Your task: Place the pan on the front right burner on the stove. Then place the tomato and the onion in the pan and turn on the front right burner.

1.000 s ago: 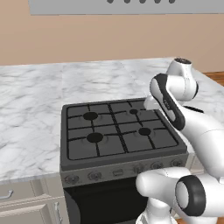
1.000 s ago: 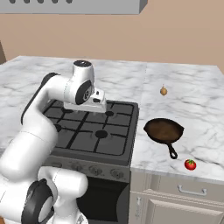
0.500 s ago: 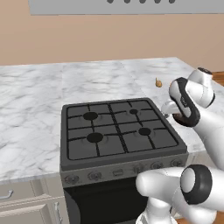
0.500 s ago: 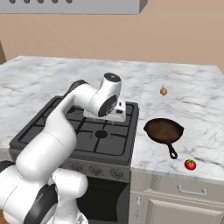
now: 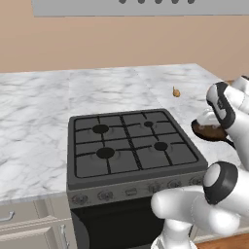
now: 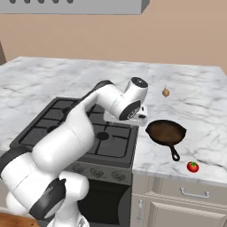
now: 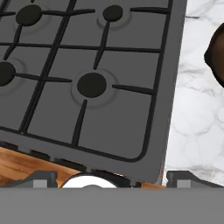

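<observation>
**Pan, tomato and onion wait on the worktop right of the stove**

We take the stove (image 6: 84, 133) as our landmark. Its front right burner (image 7: 91, 85) is bare under the grate. Above the stove's right edge we see the end effector (image 6: 142, 116), fingers spread wide and holding nothing. On the marble worktop (image 6: 204, 111) just right of the stove sits the pan (image 6: 166, 132), its handle pointing toward the front edge. Behind the pan, further from the stove's front, lies the onion (image 6: 166, 92). The tomato (image 6: 192, 166) rests nearest the worktop's front edge, right of the pan handle.
</observation>
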Robot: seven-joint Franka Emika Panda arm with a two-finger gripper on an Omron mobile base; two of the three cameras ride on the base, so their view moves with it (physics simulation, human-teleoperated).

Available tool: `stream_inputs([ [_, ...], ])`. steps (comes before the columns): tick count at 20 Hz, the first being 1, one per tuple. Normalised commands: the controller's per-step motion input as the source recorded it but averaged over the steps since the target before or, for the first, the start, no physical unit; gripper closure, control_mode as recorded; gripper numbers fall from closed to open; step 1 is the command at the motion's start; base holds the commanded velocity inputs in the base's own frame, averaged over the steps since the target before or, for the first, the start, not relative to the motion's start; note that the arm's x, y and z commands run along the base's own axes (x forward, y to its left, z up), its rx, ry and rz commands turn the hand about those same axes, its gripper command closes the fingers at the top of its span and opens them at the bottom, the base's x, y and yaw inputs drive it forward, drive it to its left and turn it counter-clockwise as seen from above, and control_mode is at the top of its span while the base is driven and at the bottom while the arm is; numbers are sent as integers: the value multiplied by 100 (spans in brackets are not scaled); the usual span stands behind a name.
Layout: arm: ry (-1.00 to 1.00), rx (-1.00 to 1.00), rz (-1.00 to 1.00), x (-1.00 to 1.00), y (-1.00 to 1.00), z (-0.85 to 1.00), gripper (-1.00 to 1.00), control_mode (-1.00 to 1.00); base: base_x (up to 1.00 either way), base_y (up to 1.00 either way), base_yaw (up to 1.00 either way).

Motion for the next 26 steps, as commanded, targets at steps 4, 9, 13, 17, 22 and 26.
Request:
stream_inputs([
  [4, 0, -5, 0, 0, -45, -2, -100, -100, 0, 0, 0],
  [9, 0, -13, 0, 0, -25, -6, -100, -100, 0, 0, 0],
  [13, 0, -16, 0, 0, -30, -8, -100, -100, 0, 0, 0],
  [17, 0, -13, 0, 0, -37, -8, -100, -100, 0, 0, 0],
  [22, 0, -3, 0, 0, -41, -1, -100, -100, 0, 0, 0],
  [26, 0, 0, 0, 0, -44, 0, -100, -100, 0, 0, 0],
])
